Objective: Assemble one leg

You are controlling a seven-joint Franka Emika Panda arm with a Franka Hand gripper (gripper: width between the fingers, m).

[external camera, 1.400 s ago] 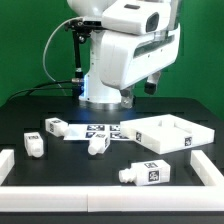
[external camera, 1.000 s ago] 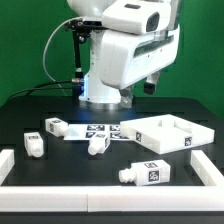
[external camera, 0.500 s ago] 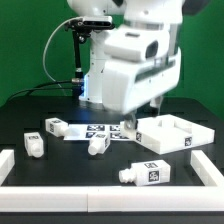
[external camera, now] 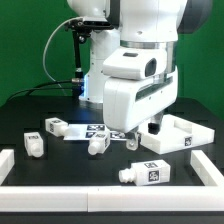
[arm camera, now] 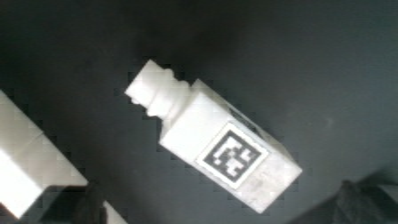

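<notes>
Several alike white legs with tags lie on the black table: one at the front (external camera: 143, 173), one in the middle (external camera: 98, 144), and two on the exterior view's left (external camera: 55, 126) (external camera: 33, 143). My gripper (external camera: 142, 135) hangs low over the table, between the middle leg and the tray, above the front leg. It is open and empty. In the wrist view one leg (arm camera: 214, 135) lies flat and slanted below the gripper (arm camera: 210, 216), its tag up. The dark fingers show at the frame's corners, wide apart.
The large white square tabletop tray (external camera: 188, 141) lies at the exterior view's right, close to the gripper. The marker board (external camera: 93, 129) lies behind the middle leg. A white border strip (external camera: 60, 187) runs along the table's front. A white edge (arm camera: 27, 150) shows in the wrist view.
The arm has come almost straight down. The gripper has dropped closer to the table beside the tray. The legs and tray have not moved.
</notes>
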